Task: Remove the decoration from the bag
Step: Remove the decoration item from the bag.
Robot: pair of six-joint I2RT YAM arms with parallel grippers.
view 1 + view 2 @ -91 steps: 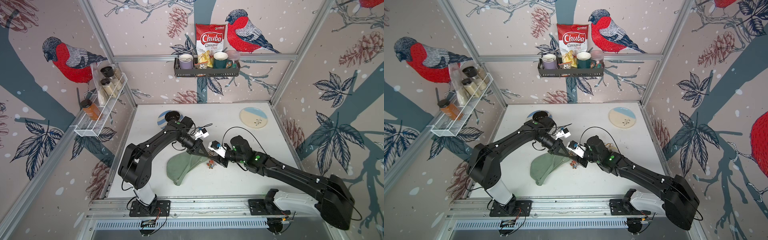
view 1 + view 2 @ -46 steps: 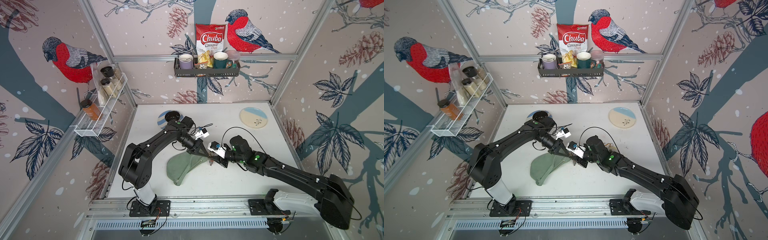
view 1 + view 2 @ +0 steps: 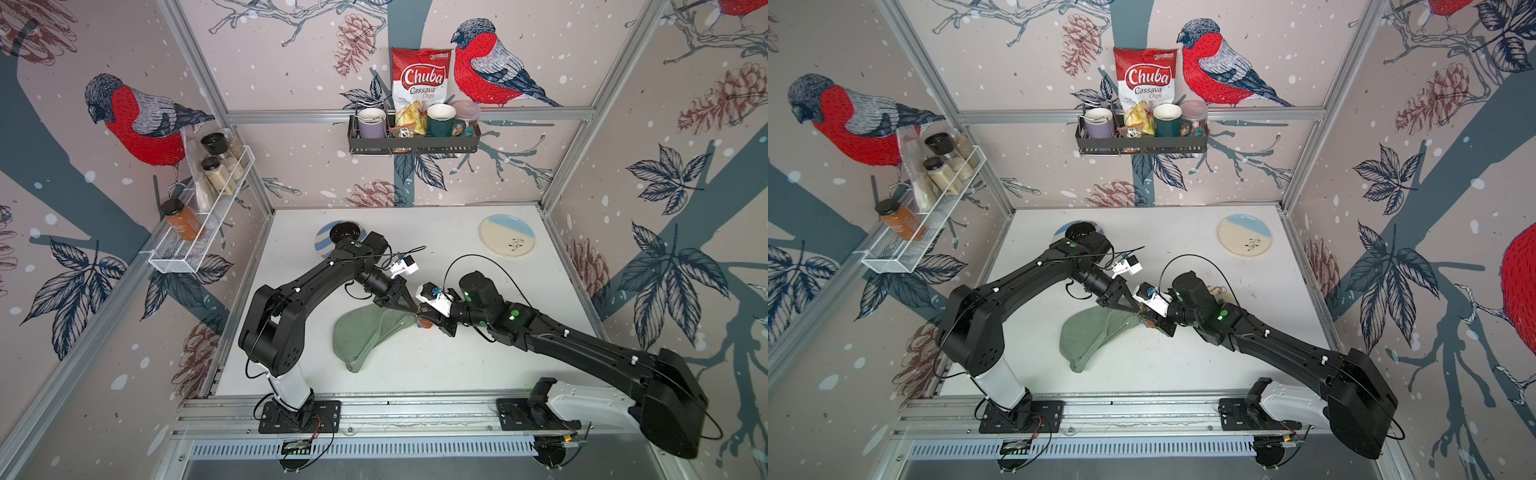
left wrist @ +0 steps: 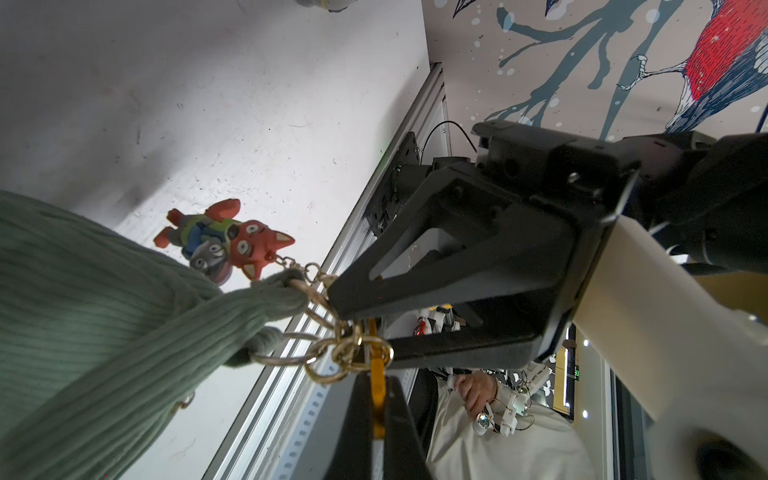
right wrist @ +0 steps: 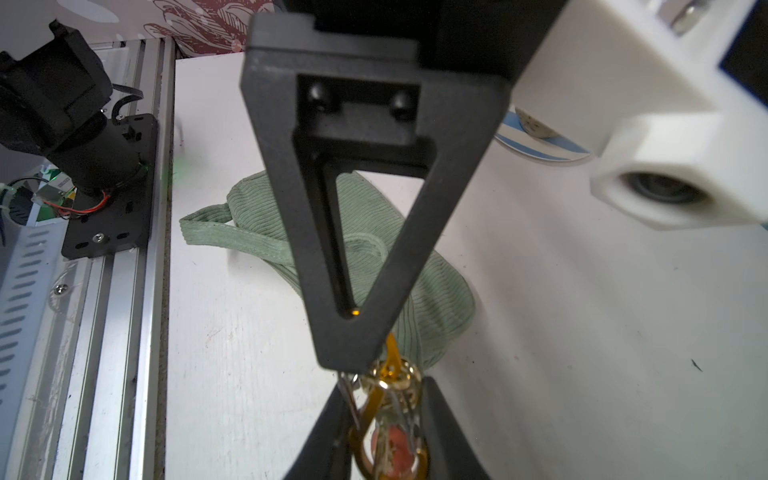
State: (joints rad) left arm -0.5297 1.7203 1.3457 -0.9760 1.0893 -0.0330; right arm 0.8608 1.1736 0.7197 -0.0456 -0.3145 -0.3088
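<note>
The sage-green bag (image 3: 368, 334) (image 3: 1090, 332) lies on the white table, its raised end (image 4: 266, 299) hanging from gold rings (image 4: 345, 349). The decoration (image 4: 232, 245), an orange fox figure on a short chain, dangles from those rings (image 3: 424, 325). My left gripper (image 4: 376, 384) (image 3: 409, 309) is shut on an amber loop (image 4: 377, 411) threaded through the rings. My right gripper (image 5: 384, 388) (image 3: 419, 319) meets it tip to tip, jaws still partly open on either side of the gold rings (image 5: 392, 374), with the orange figure (image 5: 395, 451) hanging free below its fingers.
A cream and blue plate (image 3: 507, 241) sits at the back right. A striped plate with a black bowl (image 3: 338, 237) lies behind the left arm. The metal rail (image 3: 374, 409) runs along the front edge. Shelves hang on the back wall (image 3: 413, 143) and left wall (image 3: 199, 232).
The right gripper's jaws have narrowed a little around the rings. Both arms and the bag have barely moved.
</note>
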